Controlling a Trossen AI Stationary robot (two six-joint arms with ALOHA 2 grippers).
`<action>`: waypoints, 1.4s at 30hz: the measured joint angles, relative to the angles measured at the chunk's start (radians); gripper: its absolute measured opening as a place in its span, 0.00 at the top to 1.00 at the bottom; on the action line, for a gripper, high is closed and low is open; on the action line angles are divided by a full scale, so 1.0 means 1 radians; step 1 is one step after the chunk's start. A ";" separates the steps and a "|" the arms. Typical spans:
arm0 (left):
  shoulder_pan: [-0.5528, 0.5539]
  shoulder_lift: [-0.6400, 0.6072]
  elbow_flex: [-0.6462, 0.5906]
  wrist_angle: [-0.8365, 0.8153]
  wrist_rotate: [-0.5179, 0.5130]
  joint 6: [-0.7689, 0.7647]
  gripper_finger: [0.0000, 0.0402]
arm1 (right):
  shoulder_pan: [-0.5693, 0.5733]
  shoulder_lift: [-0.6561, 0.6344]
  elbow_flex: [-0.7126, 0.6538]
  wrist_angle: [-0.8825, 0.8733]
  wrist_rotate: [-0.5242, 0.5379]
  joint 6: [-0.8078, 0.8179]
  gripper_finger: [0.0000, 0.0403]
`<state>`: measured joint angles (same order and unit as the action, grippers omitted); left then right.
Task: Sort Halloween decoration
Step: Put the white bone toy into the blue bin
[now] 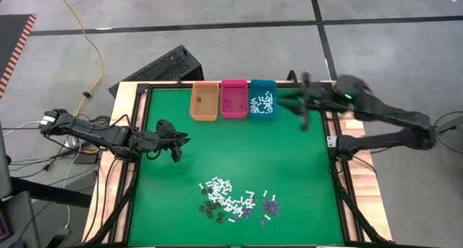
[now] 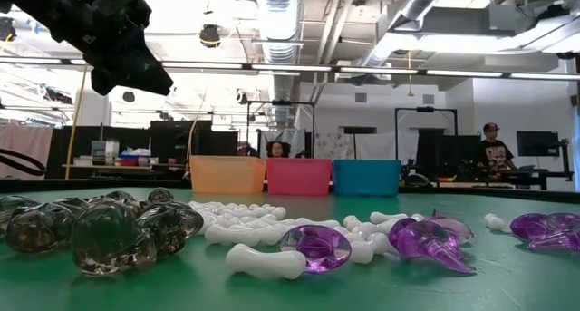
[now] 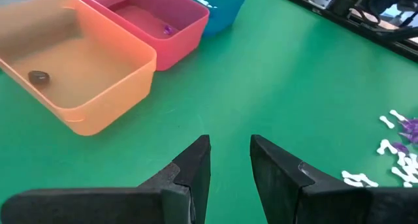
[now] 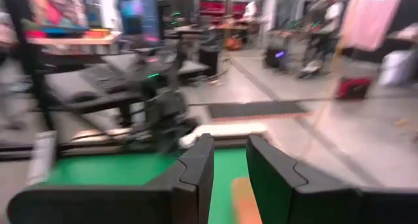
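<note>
A green table mat (image 1: pixel 239 154) seen from above carries three small bins in a row along its far edge: an orange bin (image 1: pixel 204 102), a pink bin (image 1: pixel 234 98) and a teal bin (image 1: pixel 262 98). The Halloween decoration (image 1: pixel 233 201), a scattered heap of tiny white bone-shaped sticks, purple bits and dark bits, lies near the front edge, well apart from the bins. Some pieces are sorted already: white sticks fill much of the teal bin, a few purple bits sit in the pink bin, and one dark piece rests in the orange bin.

The right gripper (image 1: pixel 302 103) hangs high above the mat, blurred. Its jaws stand a narrow gap apart with nothing between them. The left gripper (image 1: pixel 176 141) hovers over bare mat on the left side, between the bins and the heap, jaws likewise slightly spread and empty.

Risks, as a judgement: the pieces are far smaller than either gripper and lie tangled, so a pinch into the heap could catch two colours at once and put a wrong piece in a bin. A grazing finger could scatter the light pieces or flick them off the mat. The right gripper, if lowered close to the teal bin, could nudge or tip it.
</note>
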<state>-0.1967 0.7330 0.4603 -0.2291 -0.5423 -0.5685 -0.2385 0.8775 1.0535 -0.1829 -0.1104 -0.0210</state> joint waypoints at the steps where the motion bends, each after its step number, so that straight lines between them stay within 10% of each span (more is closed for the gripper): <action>1: 0.000 0.000 0.000 0.000 -0.003 -0.002 0.75 | 0.026 -0.046 -0.027 -0.039 0.000 0.028 0.70; 8: 0.000 0.000 0.000 0.008 -0.041 -0.019 0.75 | 0.294 -0.321 -0.355 -0.005 0.097 0.287 0.70; 17: 0.000 0.000 0.000 0.018 -0.075 -0.080 0.75 | 0.629 -0.384 -0.767 0.511 0.359 0.433 0.70; 34: 0.000 0.000 0.000 0.018 -0.165 -0.089 0.75 | 0.939 0.255 -0.784 0.591 0.566 0.964 0.65; 42: 0.000 0.000 0.000 0.017 -0.230 -0.067 0.75 | 0.965 0.529 -0.653 0.576 0.610 0.848 0.55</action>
<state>-0.1967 0.7330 0.4603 -0.2119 -0.7722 -0.6351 0.7260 1.4067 0.4003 0.3931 0.4992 0.8266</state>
